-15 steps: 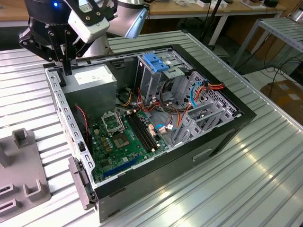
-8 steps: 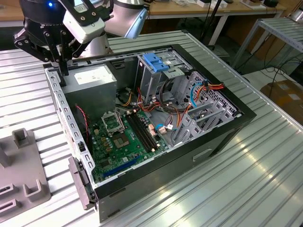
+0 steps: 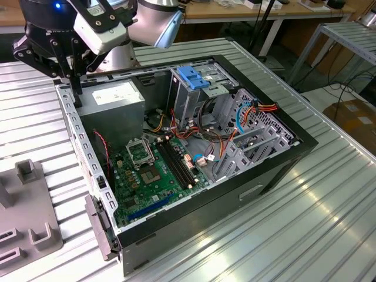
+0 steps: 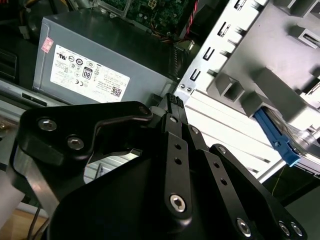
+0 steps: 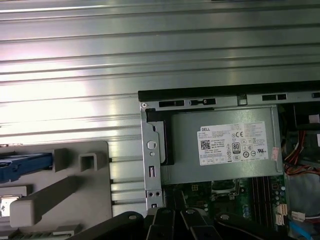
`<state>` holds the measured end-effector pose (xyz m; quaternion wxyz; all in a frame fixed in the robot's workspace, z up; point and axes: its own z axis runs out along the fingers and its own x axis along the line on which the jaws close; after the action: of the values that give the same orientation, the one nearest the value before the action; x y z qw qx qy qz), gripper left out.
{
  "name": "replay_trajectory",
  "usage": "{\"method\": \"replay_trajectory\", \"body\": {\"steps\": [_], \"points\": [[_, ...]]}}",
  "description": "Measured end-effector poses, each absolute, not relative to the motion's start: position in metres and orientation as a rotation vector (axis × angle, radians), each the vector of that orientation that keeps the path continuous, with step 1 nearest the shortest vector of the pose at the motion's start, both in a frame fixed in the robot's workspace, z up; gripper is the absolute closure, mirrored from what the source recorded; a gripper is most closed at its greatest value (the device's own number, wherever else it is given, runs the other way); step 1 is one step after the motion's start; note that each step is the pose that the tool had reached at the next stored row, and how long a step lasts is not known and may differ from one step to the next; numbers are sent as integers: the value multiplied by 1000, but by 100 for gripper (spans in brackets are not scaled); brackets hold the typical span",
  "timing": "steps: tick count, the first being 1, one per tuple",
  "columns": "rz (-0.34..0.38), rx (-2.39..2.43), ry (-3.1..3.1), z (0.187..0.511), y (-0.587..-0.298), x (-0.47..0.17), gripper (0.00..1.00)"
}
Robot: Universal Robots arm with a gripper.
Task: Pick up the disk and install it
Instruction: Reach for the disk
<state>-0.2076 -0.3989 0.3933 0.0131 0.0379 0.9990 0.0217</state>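
Lab: aluminium table (image 3: 305, 223), background workbenches (image 3: 235, 12).

The black claw (image 4: 172, 102) looms in the foreground, its tip just beside the corner of the grey power-supply box (image 4: 100, 55) with its white label. Beyond the box lies the green motherboard (image 4: 150, 7). On the ribbed tabletop (image 4: 220, 127), a grey plastic fixture (image 4: 270, 55) holds the disk (image 4: 276, 138), blue rail outward.

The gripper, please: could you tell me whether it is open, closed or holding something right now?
Gripper: closed, holding nothing, near the power supply.
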Motion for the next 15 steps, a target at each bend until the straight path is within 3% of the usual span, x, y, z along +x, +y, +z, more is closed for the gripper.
{"method": "replay_trajectory", "body": {"steps": [15], "points": [[68, 118, 3112, 393, -399, -216, 90]]}}
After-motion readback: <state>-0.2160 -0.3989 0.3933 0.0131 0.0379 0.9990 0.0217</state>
